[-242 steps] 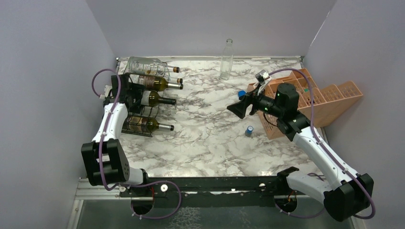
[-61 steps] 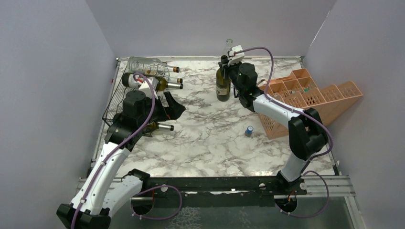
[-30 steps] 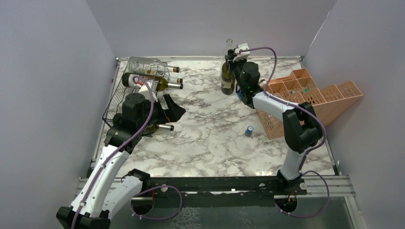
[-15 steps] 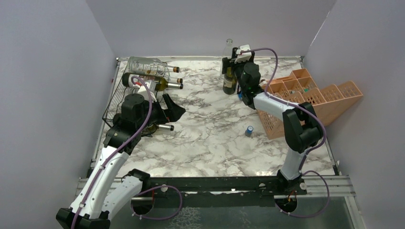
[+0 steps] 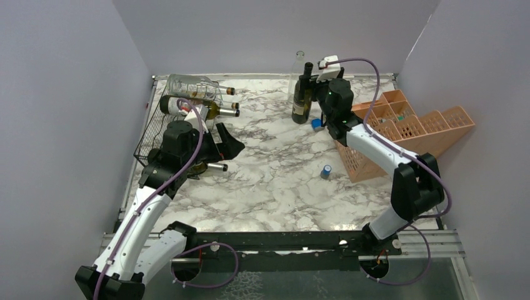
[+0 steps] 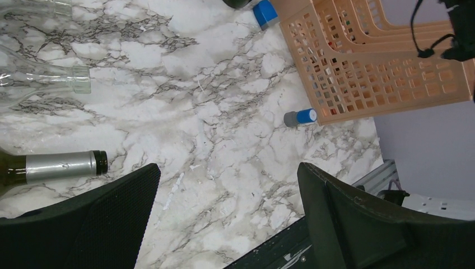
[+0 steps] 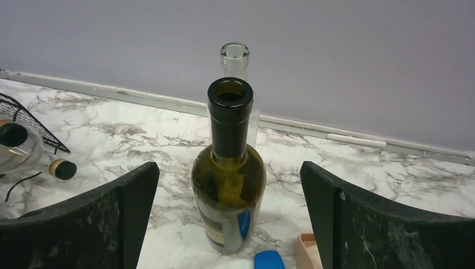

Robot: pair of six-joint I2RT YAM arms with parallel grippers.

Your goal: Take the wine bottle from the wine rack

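Open marble runs across the middle and near edge of the tabletop (image 5: 269,194). The wine rack (image 5: 146,139) crowds its left edge, an orange crate (image 5: 425,134) the right, a standing wine bottle (image 5: 302,97) and clear bottle (image 5: 298,62) the far edge.

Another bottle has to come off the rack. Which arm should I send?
Left. The left gripper, open, hangs beside the wine rack, close to the foil-necked bottle. The right gripper, also open, is far off at the upright wine bottle.

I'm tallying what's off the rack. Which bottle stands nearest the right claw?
The dark green wine bottle, upright just before the open right claw. The clear bottle stands behind it; the other bottles lie at the wine rack.
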